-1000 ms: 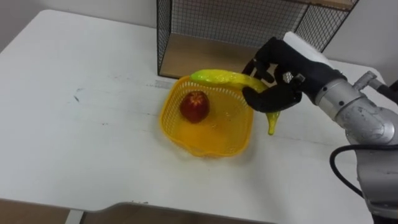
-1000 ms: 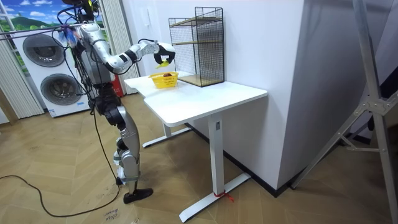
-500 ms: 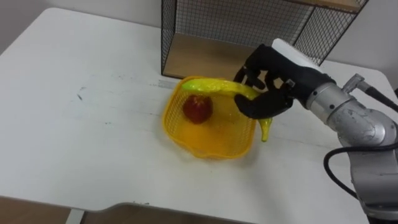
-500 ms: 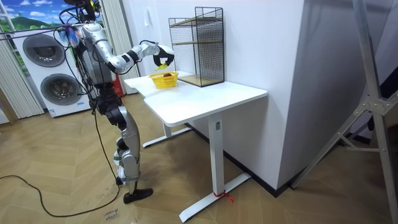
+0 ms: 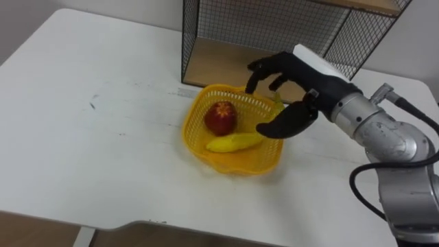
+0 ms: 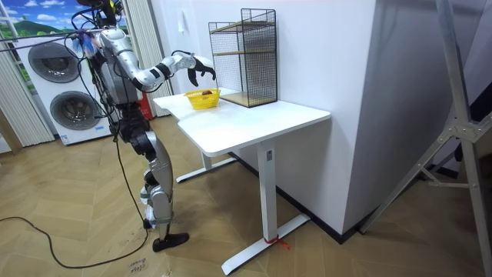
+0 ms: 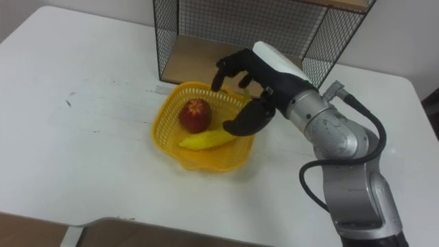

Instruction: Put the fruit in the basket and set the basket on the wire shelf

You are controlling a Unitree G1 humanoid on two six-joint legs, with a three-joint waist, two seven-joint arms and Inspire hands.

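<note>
Left eye view, progress: You had both fruits inside the basket (image 5: 187,130). As I judge it, the filling was done, and setting the basket on the wire shelf (image 5: 274,27) was left.
Left eye view, basket contents: A red apple (image 5: 221,117) sat toward the basket's back, slightly left of centre. A yellow banana (image 5: 235,142) lay across the basket's floor, just in front of the apple.
Left eye view, right hand: Your right hand (image 5: 302,86) hovered over the basket's right rim, fingers spread apart, holding nothing.
Left eye view, basket's place: It stood on the white table (image 5: 103,151), with the wire shelf just behind the basket.
Right eye view, basket contents: The apple (image 7: 195,114) and the banana (image 7: 206,140) rested together in the basket; nothing lay beside the basket.
Room view, stance: You stood at the table's end, to the room view's left of the basket, with the right arm stretched out above the basket. The basket was on the tabletop, not on the shelf.
</note>
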